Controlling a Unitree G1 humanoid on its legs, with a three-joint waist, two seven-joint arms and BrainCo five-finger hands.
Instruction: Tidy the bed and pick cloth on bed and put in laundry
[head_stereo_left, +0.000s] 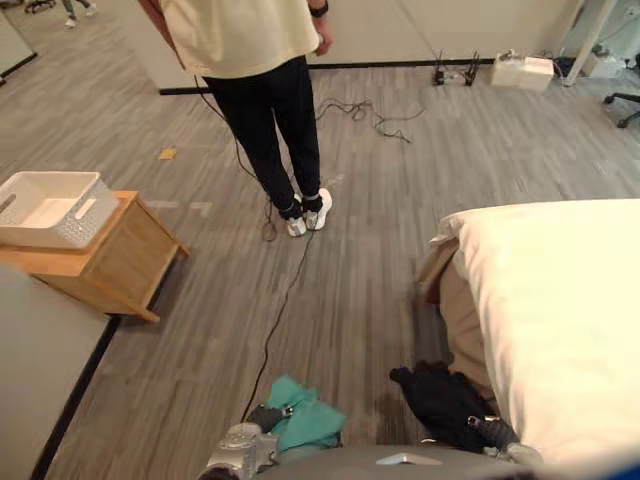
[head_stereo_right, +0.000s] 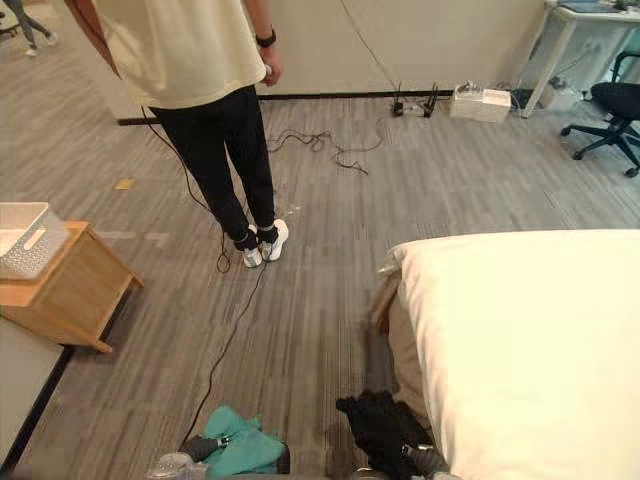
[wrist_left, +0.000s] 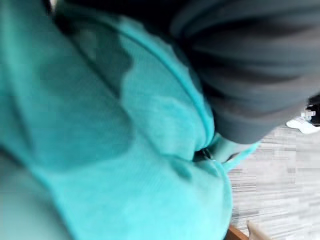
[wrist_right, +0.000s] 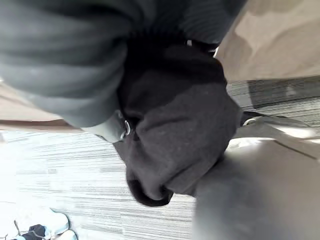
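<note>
Teal knit cloth (head_stereo_left: 300, 415), soft and light, bunched in the clenched left hand (head_stereo_left: 265, 418) at 7 o'clock; limp black cloth (head_stereo_left: 440, 398), apparently grasped by the right hand (head_stereo_left: 497, 432), at 5 o'clock; gathered folds hold best.

Grey wood-plank floor (head_stereo_left: 400, 200), pale wall (head_stereo_right: 450, 40) with dark skirting (head_stereo_right: 330, 95), low wooden worktop (head_stereo_left: 120, 265) at left, cream-covered bed (head_stereo_right: 530, 340) at right, black office chair (head_stereo_right: 608, 110) beside white desk (head_stereo_right: 590, 10) in far right corner, loose cables (head_stereo_left: 365, 110) near the wall.
</note>
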